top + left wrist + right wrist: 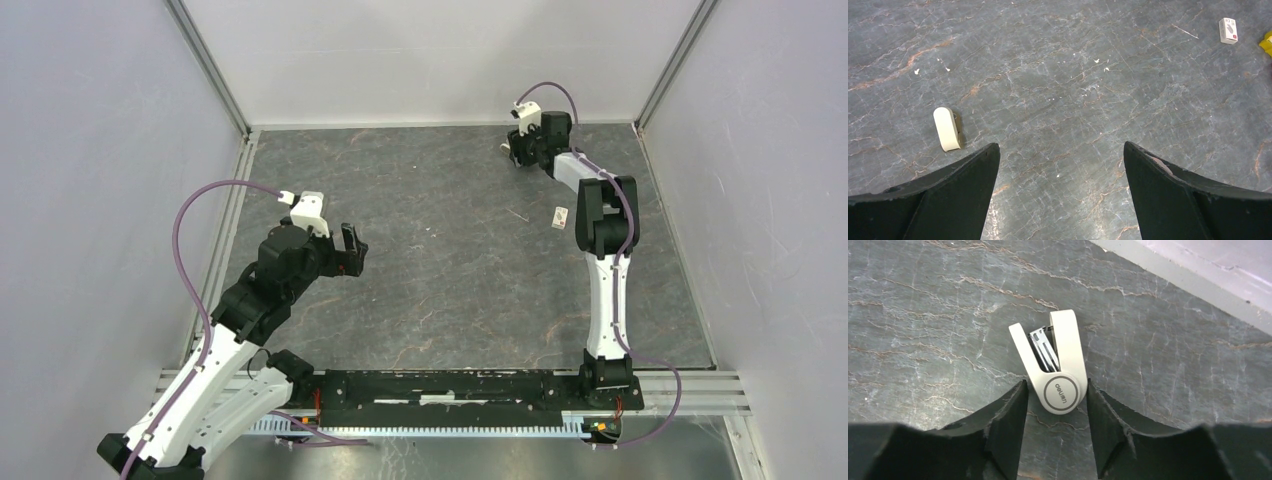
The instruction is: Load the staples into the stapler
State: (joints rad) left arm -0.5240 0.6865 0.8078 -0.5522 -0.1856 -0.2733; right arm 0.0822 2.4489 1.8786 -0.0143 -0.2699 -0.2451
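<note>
The stapler [1058, 370] is cream, lies on its side near the table's back edge and gapes open in a V with its metal channel showing. My right gripper [1056, 382] has its fingers against both sides of the stapler's round hinge end; in the top view it [515, 150] is at the back right. A thin strip of staples [1184, 31] lies on the table beside a small whitish box [1228, 30] with a red mark. My left gripper [1061, 145] hangs open over bare table, far from both.
A small cream oblong piece [946, 129] lies just left of my left fingers. A jagged yellow object [1267, 42] shows at the right edge, past the box. The grey wall's base [1198, 285] runs close behind the stapler. Walls enclose the dark marbled table [440, 290].
</note>
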